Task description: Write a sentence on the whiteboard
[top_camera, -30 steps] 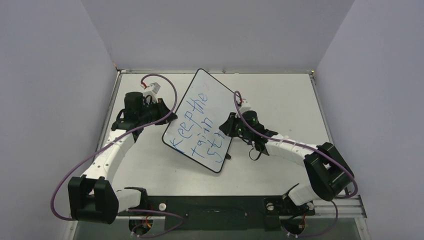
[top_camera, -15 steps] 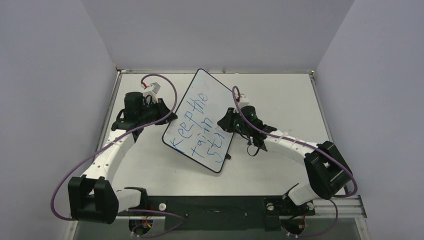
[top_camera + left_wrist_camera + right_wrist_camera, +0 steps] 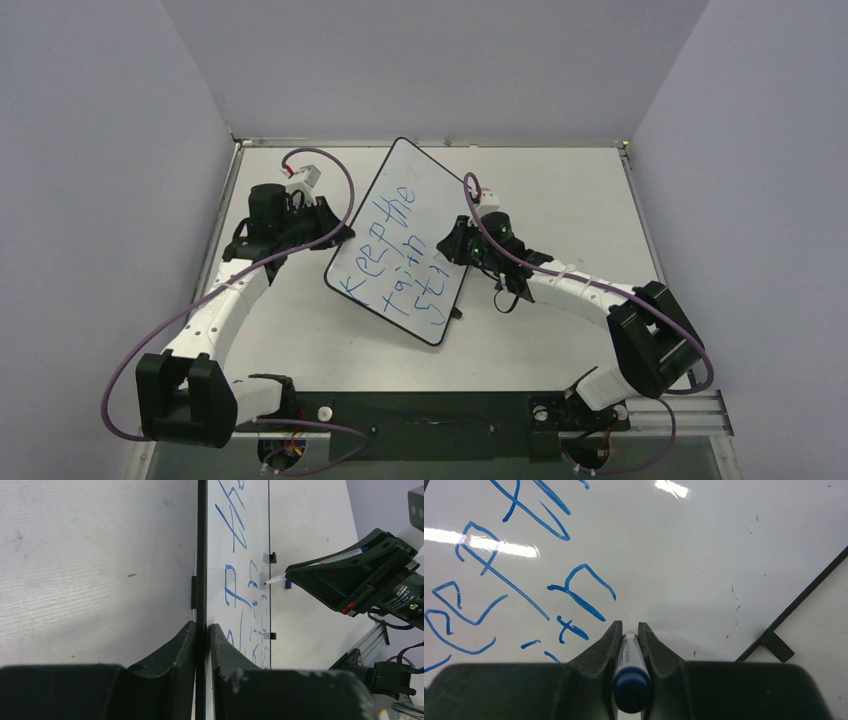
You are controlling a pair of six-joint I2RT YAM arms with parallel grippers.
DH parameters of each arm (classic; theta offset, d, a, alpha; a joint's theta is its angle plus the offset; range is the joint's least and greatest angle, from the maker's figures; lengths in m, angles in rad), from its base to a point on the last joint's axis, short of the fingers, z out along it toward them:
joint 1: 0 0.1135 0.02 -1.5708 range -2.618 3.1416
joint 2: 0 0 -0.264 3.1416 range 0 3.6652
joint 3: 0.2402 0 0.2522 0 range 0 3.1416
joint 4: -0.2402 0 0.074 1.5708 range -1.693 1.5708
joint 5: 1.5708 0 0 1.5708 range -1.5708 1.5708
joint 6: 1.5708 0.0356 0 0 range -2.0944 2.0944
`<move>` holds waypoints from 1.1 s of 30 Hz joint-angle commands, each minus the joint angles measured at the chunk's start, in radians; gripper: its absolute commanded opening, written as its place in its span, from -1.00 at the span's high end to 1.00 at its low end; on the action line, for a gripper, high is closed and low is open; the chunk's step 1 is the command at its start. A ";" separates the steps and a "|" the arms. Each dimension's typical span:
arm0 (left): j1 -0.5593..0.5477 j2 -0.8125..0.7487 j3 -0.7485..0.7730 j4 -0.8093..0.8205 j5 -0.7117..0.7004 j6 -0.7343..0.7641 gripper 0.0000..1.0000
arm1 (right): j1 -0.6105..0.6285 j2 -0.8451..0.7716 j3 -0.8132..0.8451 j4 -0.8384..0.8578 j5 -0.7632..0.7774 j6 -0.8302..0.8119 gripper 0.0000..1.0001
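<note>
The whiteboard (image 3: 400,240) lies slanted across the middle of the table, white with a thin black rim. The sentence (image 3: 393,258) runs over it in blue slanted lines, reading roughly "Keep the train st". My left gripper (image 3: 338,236) is shut on the board's left rim (image 3: 202,580), one finger on either side. My right gripper (image 3: 452,250) is shut on a blue-capped marker (image 3: 629,662) over the board's right part. The marker's tip (image 3: 272,580) points at the white surface just right of the blue letters (image 3: 576,587). Whether the tip touches is hidden.
A black foot (image 3: 777,647) sticks out under the board's lower right edge. Grey walls close in the table (image 3: 560,190) at the back and on both sides. Purple cables (image 3: 330,170) loop above both arms.
My right gripper with the marker has shifted a little left and up over the board. The left gripper and the board have stayed put.
</note>
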 commanded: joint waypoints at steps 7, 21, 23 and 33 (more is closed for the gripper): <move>-0.007 0.001 0.018 0.042 0.027 0.023 1.00 | 0.004 0.005 -0.038 0.038 0.011 -0.014 1.00; -0.007 -0.001 0.020 0.038 0.026 0.023 1.00 | 0.007 -0.035 -0.116 0.042 0.003 -0.010 1.00; -0.006 -0.001 0.018 0.039 0.025 0.022 1.00 | 0.013 -0.046 -0.124 0.040 0.002 -0.008 1.00; -0.007 -0.006 0.017 0.035 0.021 0.024 1.00 | 0.026 -0.090 -0.141 0.018 0.024 -0.011 1.00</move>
